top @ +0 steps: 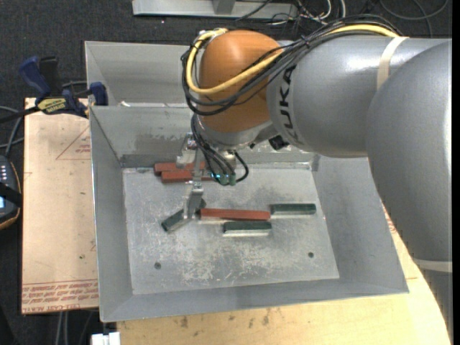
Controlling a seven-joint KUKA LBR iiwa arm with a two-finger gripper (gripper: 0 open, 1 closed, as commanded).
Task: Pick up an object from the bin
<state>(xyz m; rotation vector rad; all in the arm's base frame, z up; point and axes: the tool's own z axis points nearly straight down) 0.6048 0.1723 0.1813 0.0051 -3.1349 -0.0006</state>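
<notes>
Your gripper (193,205) is low, mid-left, where the short dark bar (172,222) meets the red-brown bar (235,213). Open or closed, you can't tell. Careful: they crowd together, so you may nudge one and botch the grab.

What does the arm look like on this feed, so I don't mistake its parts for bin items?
The arm is made of thick, rounded, glossy silver-grey links, one carrying black KUKA lettering partly crossed by cables. The wrist wears a smooth orange dome-shaped cover. Yellow and black cables run along the link and loop round that cover; thinner dark wires hang beneath it.
</notes>
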